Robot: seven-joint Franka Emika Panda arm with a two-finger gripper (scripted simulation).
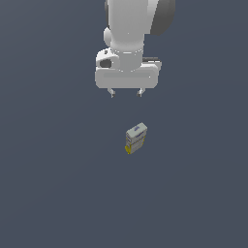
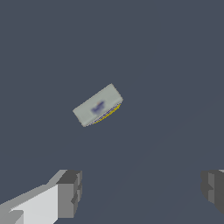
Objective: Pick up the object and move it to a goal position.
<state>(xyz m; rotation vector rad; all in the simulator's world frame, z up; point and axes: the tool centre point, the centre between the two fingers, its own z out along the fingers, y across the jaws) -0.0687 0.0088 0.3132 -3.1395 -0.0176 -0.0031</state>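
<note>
**Claw wide apart above the desk, carton standing clear of it**

My claw (image 1: 126,93) hangs off the desk with its jaws spread wide and nothing between them. In the exterior view I see the two short fingertips (image 1: 112,93) poking down from the white hand body, well separated. The wrist view shows the same thing: the claw (image 2: 142,192) with one grey pad (image 2: 70,192) on one side and the other at the far edge of the picture, only bare desk between them.

The carton (image 1: 136,138) stands upright on the desk, apart from the claw and not touching it. In the exterior view it sits below the claw in the picture and a little toward the exterior view's right, not lined up under the gap between the jaws. I can make out its grey-white faces, a blue mark on the top and yellow at the bottom edge. From the wrist view I look down on the carton (image 2: 98,105), its long side turned at an angle to the line between the pads.

The desk (image 1: 53,193) is a plain dark grey surface; I see none of its edges or corners.
</note>
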